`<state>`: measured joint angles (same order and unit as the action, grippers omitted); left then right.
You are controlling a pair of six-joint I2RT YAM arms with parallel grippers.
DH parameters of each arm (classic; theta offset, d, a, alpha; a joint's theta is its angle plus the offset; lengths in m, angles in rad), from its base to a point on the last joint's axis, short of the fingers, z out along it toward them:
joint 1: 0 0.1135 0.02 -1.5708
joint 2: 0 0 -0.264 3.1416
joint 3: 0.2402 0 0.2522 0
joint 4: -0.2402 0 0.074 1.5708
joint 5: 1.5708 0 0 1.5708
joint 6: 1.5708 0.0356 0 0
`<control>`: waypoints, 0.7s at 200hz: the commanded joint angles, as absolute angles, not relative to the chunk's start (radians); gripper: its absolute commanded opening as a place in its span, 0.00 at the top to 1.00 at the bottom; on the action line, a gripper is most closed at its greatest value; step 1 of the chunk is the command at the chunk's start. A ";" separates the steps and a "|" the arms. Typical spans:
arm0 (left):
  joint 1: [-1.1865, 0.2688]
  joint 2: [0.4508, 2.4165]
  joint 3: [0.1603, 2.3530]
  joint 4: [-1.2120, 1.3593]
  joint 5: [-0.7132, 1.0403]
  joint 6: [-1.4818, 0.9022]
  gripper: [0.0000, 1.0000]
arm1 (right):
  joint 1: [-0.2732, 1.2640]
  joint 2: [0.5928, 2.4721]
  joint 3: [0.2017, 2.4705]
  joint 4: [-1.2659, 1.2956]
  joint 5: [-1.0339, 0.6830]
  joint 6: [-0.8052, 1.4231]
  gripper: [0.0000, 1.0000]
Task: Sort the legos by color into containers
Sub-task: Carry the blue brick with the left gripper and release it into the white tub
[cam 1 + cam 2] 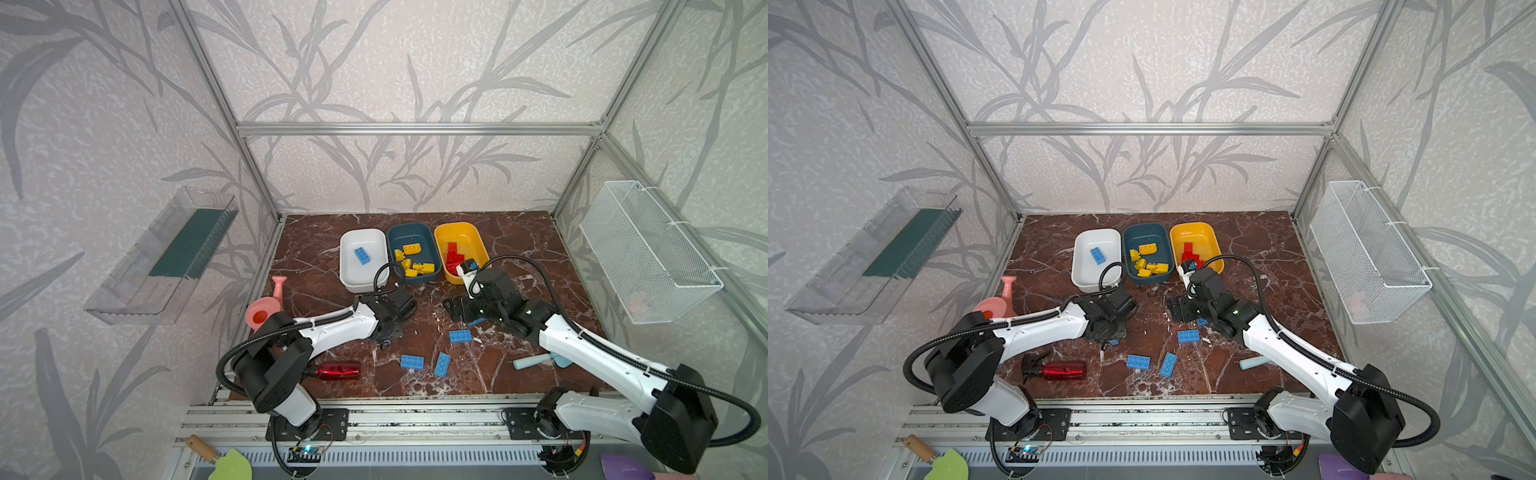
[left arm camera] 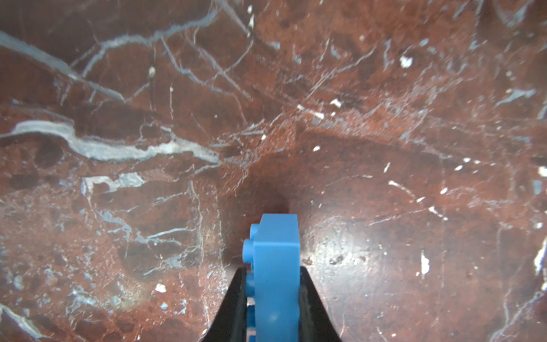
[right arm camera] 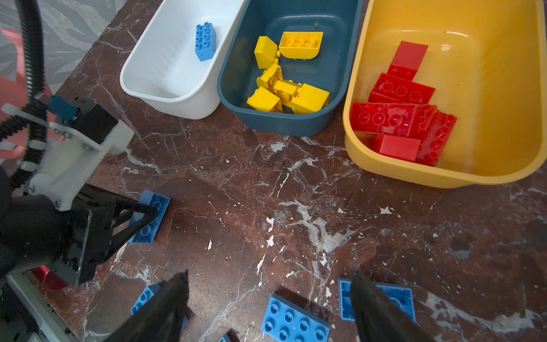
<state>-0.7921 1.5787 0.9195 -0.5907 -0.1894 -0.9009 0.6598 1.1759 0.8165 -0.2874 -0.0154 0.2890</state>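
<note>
Three tubs stand side by side at the back of the red-marble counter (image 1: 519, 257). The white tub (image 1: 365, 276) carries a lone blue brick (image 1: 362, 255), the teal tub (image 1: 409, 232) the yellow bricks (image 1: 411, 262), and the yellow tub (image 1: 461, 232) the red bricks (image 1: 454, 255). In front of the white tub, the left tool (image 2: 273, 275) is clamped tight on the flat sides of a blue brick (image 2: 276, 251). It holds the brick on edge, low at the counter; whether it has left the surface cannot be told. The right tool (image 3: 270, 274) hangs with jaws wide and nothing between them above the loose blue bricks (image 1: 460, 336) nearer the front. The step in hand looks like the pick-up of a blue piece. The next move likely calls for a lift clear of the counter, a carry over the white tub's near rim, and a release inside.
</note>
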 commanded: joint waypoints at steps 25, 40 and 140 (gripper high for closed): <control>-0.784 1.577 1.076 -0.717 -0.294 -0.841 1.00 | 0.657 1.116 0.775 -0.313 -0.023 0.304 0.14; -0.758 1.571 1.129 -0.740 -0.297 -0.815 1.00 | 0.657 1.103 0.762 -0.313 -0.029 0.306 0.14; -0.469 1.747 1.510 -0.867 -0.268 -0.630 1.00 | 0.674 1.063 0.656 -0.250 -0.099 0.336 0.14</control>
<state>-0.5186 1.6707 1.4364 -0.7895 -0.2531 -0.6914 0.6651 1.0828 0.6792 -0.2802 -0.0696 0.3222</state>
